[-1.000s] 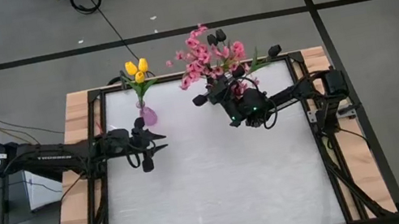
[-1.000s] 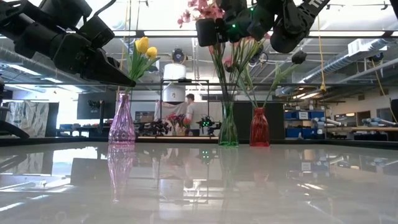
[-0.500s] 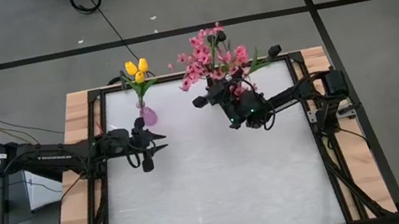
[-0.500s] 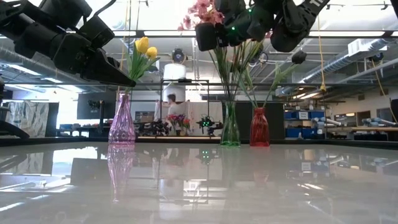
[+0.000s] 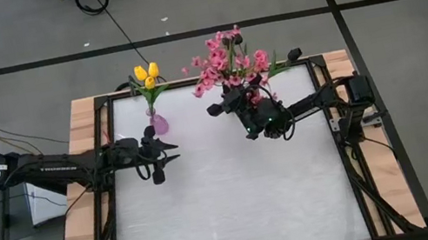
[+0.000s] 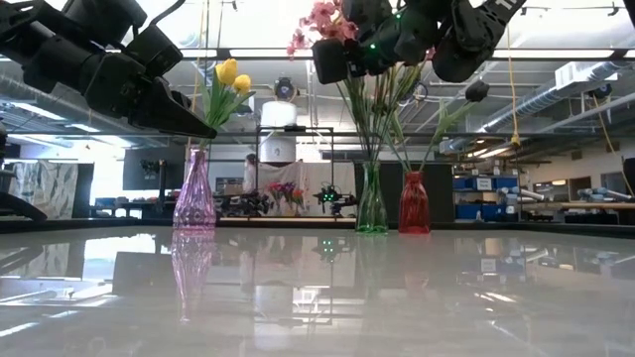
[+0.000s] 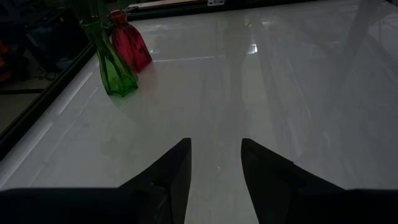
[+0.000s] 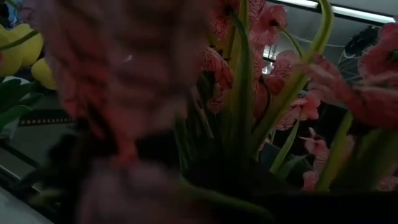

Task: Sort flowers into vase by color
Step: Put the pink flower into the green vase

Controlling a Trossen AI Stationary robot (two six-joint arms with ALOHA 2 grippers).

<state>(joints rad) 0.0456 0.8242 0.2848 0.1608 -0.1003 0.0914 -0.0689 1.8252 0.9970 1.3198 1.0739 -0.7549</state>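
A spray of pink blossoms point(image 5: 221, 61) stands with its stems in a green glass vase point(image 6: 372, 203) at the table's far edge. My right gripper point(image 5: 232, 97) is high among those stems point(image 6: 369, 104), shut on the spray. Beside it to the right, a red vase point(image 6: 414, 203) holds dark tulips point(image 6: 477, 91). Yellow tulips point(image 5: 147, 74) stand in a purple vase point(image 6: 194, 193) at the far left. My left gripper point(image 7: 214, 142) hovers open and empty just in front of the purple vase, pointing toward the right. My right gripper holds the pink spray high on its green stems point(image 6: 357, 94), well above the vase's mouth, coming from the near right side. Blossoms and the gripper's body hide the fingers, so the kind of hold does not show. The stems' lower ends stand in the green vase.
The green vase point(image 7: 115, 65) and red vase point(image 7: 129, 46) stand close together by the far rail. The white tabletop point(image 5: 228, 197) stretches bare toward the near edge. A dark frame and wooden border point(image 5: 84, 160) run around the table. A person moves in the room beyond.
The right gripper sank slightly with the pink spray. The green vase slid a little along the table toward the red vase, and the blossoms moved with it.
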